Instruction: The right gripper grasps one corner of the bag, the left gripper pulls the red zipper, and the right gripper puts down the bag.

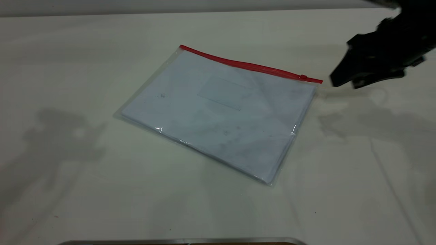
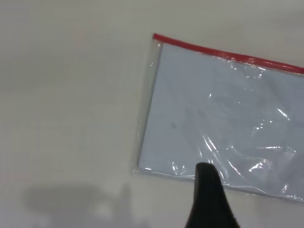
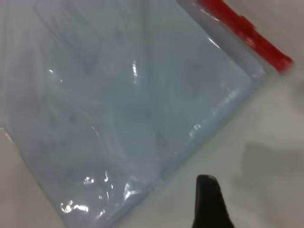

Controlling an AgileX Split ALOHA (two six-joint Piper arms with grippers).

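The bag (image 1: 221,112) lies flat on the pale table (image 1: 68,190), near the middle and turned at a slant. The red zipper (image 1: 248,65) runs along its far long edge, with the small slider tab (image 1: 302,77) sitting near the right-hand end. White paper sheets (image 1: 190,102) fill the pouch, and a small rectangular pocket (image 1: 221,92) shows on its face; no writing or brand can be read on either. The corner of the bag (image 1: 318,81) where the red strip ends rests on the table with nothing touching it. The right gripper (image 1: 344,81) hovers just beside that corner, apart from it; its fingers are open. Only one dark fingertip of the left gripper (image 2: 209,199) shows, in its own wrist view, over the bag's near edge, but its fingers are open too. Bare table surrounds the bag on every side
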